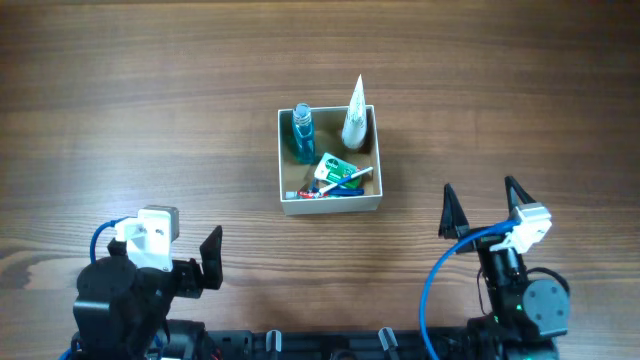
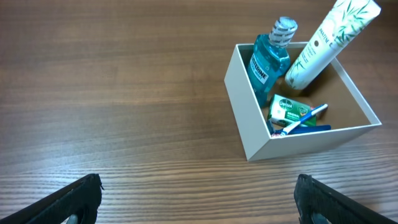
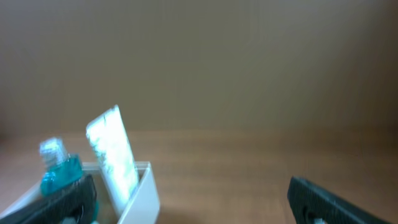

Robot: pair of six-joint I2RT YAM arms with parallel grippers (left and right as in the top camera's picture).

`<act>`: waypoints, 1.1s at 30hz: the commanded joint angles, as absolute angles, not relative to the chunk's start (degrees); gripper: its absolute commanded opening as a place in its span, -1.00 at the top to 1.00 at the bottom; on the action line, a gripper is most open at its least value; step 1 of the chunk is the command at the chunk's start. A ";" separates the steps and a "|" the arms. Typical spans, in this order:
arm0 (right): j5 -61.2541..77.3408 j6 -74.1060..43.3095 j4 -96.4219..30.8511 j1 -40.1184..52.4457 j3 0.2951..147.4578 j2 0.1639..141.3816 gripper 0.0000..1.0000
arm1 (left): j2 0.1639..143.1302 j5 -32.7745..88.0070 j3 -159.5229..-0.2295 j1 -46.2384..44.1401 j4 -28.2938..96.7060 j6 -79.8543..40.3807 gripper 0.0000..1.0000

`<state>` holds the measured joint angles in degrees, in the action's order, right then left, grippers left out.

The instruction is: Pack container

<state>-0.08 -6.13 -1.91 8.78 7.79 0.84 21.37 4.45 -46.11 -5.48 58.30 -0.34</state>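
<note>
The container (image 1: 330,206) sits mid-counter, well apart from both arms and a little nearer the right one. We see nothing loose on the counter (image 1: 150,100) around it, so we judge the packing done or all but done, and the step in hand is to leave the load undisturbed.

The left gripper (image 2: 199,202) is raised near the front edge with its jaws wide apart and nothing between them. The right gripper (image 1: 480,200) is likewise spread and empty.

To do this well, we would keep both arms away from the box. The white tube (image 1: 354,118) leans in the far right corner and pokes above the rim, so any brush against it could tip it out. A move across the box should go around, not over it.

We count one container and two grippers. Inside the box are:
- one blue mouthwash bottle (image 1: 302,132), upright in the far left corner
- one white tube
- one green packet (image 1: 335,168)
- one toothbrush (image 1: 345,179) lying across the near side
- one small red-and-white item (image 1: 308,193) that we cannot identify
</note>
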 commanded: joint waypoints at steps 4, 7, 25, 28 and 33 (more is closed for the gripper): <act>1.78 -7.57 0.21 8.38 0.32 0.21 -0.99 | 21.06 5.74 -45.98 -5.02 58.13 -0.91 -1.00; 1.74 -7.66 0.19 8.38 0.32 0.21 -0.99 | 21.06 5.74 -45.98 -5.02 58.13 -0.91 -0.99; 1.74 -7.64 0.19 8.38 0.32 0.43 -0.99 | 21.06 5.74 -45.98 -5.02 58.13 -0.91 -0.99; 1.76 -7.66 0.19 8.38 0.32 0.43 -0.99 | 21.04 5.41 -45.98 -5.02 58.17 -0.51 -1.00; 1.74 -7.66 0.19 8.38 0.32 0.43 -1.00 | 17.54 4.45 -42.24 -4.97 58.67 -0.25 -1.00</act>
<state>1.06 -6.61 0.03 8.69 0.36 0.78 20.67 4.40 -45.65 -5.48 59.20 -0.34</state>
